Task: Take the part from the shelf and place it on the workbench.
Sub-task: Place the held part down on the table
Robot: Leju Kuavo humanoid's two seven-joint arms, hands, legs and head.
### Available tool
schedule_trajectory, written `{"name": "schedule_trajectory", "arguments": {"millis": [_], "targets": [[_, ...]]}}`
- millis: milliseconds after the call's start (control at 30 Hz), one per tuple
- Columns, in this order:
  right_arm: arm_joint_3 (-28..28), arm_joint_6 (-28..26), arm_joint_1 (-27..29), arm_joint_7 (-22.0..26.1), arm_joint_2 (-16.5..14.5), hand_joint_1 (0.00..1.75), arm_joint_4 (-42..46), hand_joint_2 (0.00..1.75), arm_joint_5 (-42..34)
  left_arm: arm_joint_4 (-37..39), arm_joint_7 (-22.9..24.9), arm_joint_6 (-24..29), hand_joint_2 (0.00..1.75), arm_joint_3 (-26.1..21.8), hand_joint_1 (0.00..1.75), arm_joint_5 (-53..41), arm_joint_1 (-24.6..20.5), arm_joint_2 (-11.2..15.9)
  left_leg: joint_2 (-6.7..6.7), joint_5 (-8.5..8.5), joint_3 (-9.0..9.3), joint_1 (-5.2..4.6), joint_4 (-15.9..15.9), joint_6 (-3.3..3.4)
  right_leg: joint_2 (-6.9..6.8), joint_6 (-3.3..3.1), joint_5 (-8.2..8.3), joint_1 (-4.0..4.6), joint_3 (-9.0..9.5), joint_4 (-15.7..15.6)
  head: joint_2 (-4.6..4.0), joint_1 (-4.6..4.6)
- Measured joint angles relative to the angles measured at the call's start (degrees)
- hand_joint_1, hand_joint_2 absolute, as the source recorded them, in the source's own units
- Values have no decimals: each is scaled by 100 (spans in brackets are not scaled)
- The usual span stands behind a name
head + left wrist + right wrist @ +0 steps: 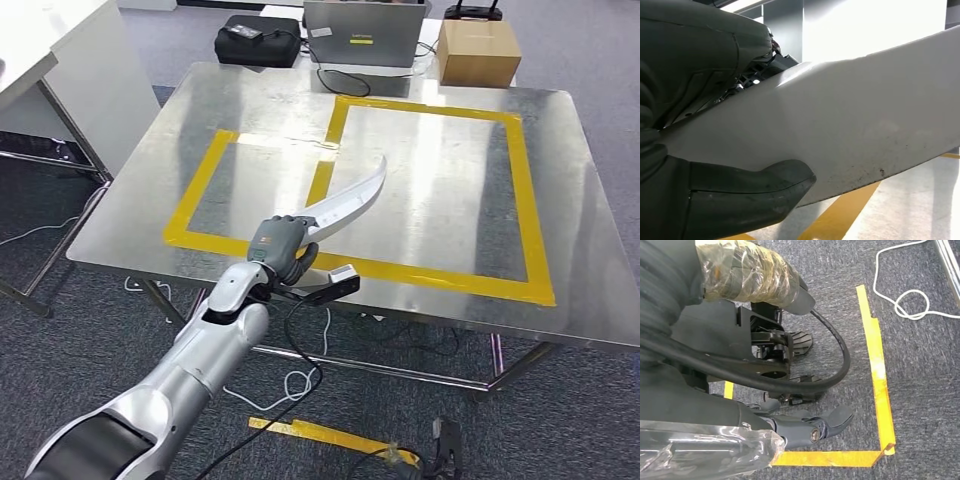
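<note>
My left hand point(284, 246) grips one end of a long, curved white part point(353, 195) and holds it over the front of the metal workbench point(453, 190). The part slants up and to the right, crossing the yellow tape between the two marked rectangles. In the left wrist view the white part point(851, 125) sits between my thumb point(749, 195) and dark fingers point(708, 55), above the taped tabletop. My right hand point(791, 390) hangs beside my body over the carpet, fingers apart and holding nothing.
Yellow tape point(528, 200) marks two rectangles on the workbench. Behind it stand a laptop point(362, 32), a black bag point(256, 40) and a cardboard box point(478, 52). A white table point(53, 60) stands at the left. Cables point(294, 385) and a tape strip point(332, 437) lie on the carpet.
</note>
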State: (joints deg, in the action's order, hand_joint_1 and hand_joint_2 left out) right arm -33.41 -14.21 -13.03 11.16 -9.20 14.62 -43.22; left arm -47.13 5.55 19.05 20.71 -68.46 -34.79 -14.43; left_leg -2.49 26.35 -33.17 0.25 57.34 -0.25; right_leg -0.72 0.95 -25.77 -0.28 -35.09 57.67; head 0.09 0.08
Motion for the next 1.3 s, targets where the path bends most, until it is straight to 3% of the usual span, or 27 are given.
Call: {"name": "schedule_trajectory", "arguments": {"millis": [1067, 1300], "targets": [[634, 101, 67, -62, -28, 0, 7, 175, 669, 84, -72, 140, 175, -322, 175, 59, -33, 11, 1, 2, -2, 0, 1, 2, -2, 0, 0, -1, -1, -1, 0, 0], [678, 101, 85, -71, -47, 0, 8, 175, 708, 84, -72, 136, 175, -326, 175, 52, -31, 28, 1, 24, -10, -24, 27, 39, -4, 21, 10, -29, 0, -4, 0, -2]]}}
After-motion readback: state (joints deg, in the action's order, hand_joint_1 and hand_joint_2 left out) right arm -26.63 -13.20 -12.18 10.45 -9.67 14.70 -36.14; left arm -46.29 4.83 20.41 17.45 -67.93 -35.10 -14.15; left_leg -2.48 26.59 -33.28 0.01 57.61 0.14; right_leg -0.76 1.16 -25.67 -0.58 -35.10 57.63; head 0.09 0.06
